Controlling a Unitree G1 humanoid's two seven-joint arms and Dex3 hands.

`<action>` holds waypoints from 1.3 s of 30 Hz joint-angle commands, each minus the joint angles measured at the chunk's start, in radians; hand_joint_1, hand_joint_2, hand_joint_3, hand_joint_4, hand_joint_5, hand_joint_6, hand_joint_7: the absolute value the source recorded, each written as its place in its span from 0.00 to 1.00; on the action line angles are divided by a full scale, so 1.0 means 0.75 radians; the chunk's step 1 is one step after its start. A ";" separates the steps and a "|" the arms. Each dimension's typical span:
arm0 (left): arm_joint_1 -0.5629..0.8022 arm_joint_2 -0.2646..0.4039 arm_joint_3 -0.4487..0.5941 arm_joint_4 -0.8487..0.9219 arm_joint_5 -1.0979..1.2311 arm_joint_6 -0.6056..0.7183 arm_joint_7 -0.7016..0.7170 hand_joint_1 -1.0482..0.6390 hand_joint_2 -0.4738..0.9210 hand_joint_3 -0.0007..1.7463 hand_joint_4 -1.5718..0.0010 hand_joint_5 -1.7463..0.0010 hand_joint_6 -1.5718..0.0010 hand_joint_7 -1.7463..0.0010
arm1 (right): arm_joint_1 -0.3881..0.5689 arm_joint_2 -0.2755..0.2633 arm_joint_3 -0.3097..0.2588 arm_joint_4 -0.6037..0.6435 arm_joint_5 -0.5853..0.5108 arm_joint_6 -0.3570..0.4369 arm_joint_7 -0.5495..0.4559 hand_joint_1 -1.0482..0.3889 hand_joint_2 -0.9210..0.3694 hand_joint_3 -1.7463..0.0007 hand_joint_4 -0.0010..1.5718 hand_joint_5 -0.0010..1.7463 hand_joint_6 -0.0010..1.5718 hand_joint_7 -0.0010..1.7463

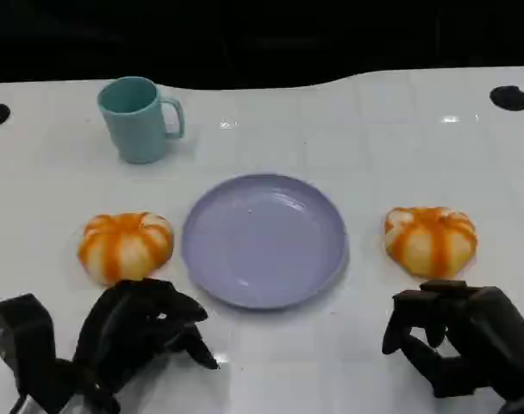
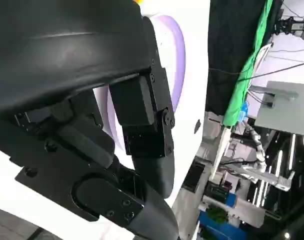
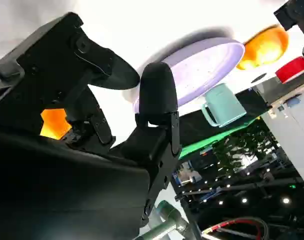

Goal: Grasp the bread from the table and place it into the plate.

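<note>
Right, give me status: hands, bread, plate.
Left hand and right hand both curled, holding nothing. Left bread and right bread on the table, untouched. Plate between them, bare. Mug behind, clear of the path.

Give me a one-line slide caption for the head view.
Two hands near two orange-striped breads flanking an empty purple plate, teal mug behind.

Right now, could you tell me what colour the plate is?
The plate is pale lavender, clearest in the head view.
</note>
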 commanded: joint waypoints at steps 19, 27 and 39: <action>-0.001 0.023 0.018 0.000 -0.008 0.007 -0.013 0.00 0.86 0.00 0.00 0.68 0.00 0.90 | -0.012 -0.017 -0.002 0.008 0.006 0.003 -0.005 0.62 0.46 0.28 0.56 0.99 0.55 0.70; 0.002 0.023 0.016 -0.005 0.002 0.001 -0.006 0.00 0.86 0.00 0.00 0.67 0.00 0.90 | -0.014 -0.019 -0.010 0.004 0.019 -0.001 -0.002 0.63 0.46 0.28 0.56 1.00 0.55 0.71; -0.002 0.022 0.016 0.005 0.004 -0.007 -0.011 0.00 0.86 0.00 0.00 0.68 0.00 0.90 | -0.016 -0.041 -0.106 -0.090 0.076 0.093 0.025 0.59 0.25 0.60 0.51 0.70 0.58 0.36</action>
